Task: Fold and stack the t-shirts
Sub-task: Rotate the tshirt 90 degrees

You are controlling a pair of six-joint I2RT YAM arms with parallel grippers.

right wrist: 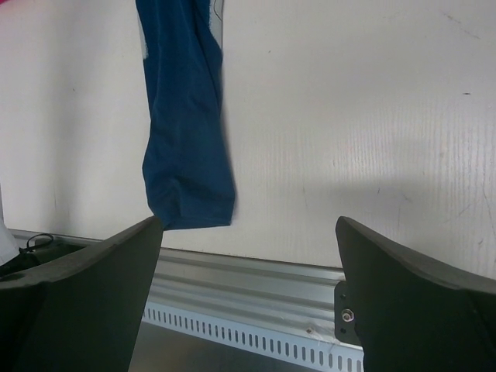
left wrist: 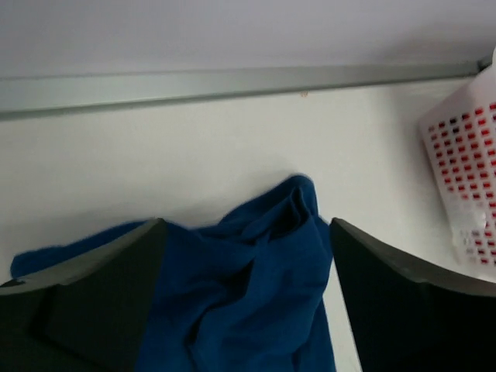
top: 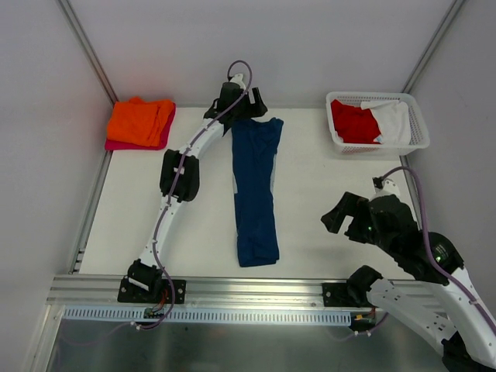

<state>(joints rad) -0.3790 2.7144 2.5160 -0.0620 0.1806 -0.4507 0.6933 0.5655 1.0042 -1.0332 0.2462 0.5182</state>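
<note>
navy t-shirt (top: 256,190) lies folded lengthwise, left fingers (left wrist: 101,302) and right fingers (right wrist: 77,294) apart; next likely grip its 12 o'clock end.

Bright even light, soft faint shadows

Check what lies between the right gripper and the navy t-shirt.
Nothing: only bare white table separates the right gripper from the navy t-shirt. The top external view shows it, and the right wrist view confirms it.
</note>
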